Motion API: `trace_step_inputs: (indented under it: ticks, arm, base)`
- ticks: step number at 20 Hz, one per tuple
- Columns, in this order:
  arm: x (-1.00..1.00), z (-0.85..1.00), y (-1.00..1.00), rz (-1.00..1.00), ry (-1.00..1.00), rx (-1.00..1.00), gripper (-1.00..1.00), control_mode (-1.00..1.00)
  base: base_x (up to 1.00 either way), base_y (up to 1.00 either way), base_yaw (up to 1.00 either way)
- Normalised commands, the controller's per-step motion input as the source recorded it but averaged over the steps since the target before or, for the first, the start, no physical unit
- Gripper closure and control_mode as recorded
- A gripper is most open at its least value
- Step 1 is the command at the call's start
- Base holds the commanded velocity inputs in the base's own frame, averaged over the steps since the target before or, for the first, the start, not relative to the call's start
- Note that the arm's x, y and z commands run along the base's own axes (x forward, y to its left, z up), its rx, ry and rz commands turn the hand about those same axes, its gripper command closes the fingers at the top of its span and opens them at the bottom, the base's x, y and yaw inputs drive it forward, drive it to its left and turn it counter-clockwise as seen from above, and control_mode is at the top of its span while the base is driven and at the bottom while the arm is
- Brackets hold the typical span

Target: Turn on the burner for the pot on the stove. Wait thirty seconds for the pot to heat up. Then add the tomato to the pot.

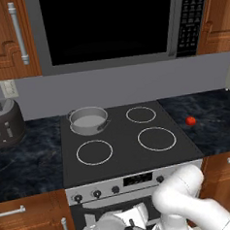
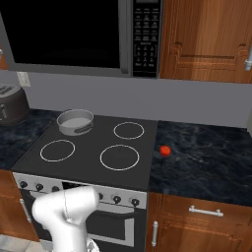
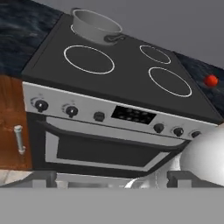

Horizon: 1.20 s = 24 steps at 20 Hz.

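Pot (image 1: 88,120) sits on rear-left ring of stove (image 1: 125,160), empty, pale inside, two short handles. Tomato (image 1: 191,121) rests on dark counter (image 1: 215,124) just right of stove, well apart from pot.

Gripper (image 3: 111,181) low in front of stove, above oven door's bottom edge, facing front panel; jaws spread wide, holding nothing.

Step in hand, as judged: burner not yet on; reach for a knob. Row of small black knobs (image 3: 41,105) along silver panel: two at left of stove display, one small button-like between, more at right. Cannot tell from markings which knob governs rear-left ring; left pair likeliest. Best approach: raise hand level with panel, centre jaws on chosen knob, close squarely, then rotate wrist without dragging sideways. Risk: slipping off small knob or turning the neighbour.

Surroundings: black microwave (image 1: 106,25) directly above stove; dark toaster (image 1: 5,124) on counter left of stove; wooden cabinets (image 2: 202,39) with silver handles above and beside stove; grey backsplash behind.
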Motion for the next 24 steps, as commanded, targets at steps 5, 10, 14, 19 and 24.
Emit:
trace_step_inputs:
  ticks: [5, 10, 14, 19, 24]
  arm:
    - [-0.14, -0.5, 0.0, 0.17, -0.17, -0.2, -1.0, -1.0]
    - [0.38, -0.2, -0.35, 0.1, 0.0, 0.0, -1.0, -1.0]
    - [0.66, -0.64, -0.27, 0.22, -0.2, 0.02, -1.0, -1.0]
    - [0.27, -0.96, -0.06, 0.12, -0.46, 0.0, -1.0, -1.0]
    - [0.04, -0.59, 0.0, 0.12, -0.34, 0.17, -1.0, -1.0]
  base:
    - [0.0, 0.0, 0.0]
    - [0.0, 0.0, 0.0]
    - [0.0, 0.0, 0.0]
    - [0.0, 0.0, 0.0]
    - [0.0, 0.0, 0.0]
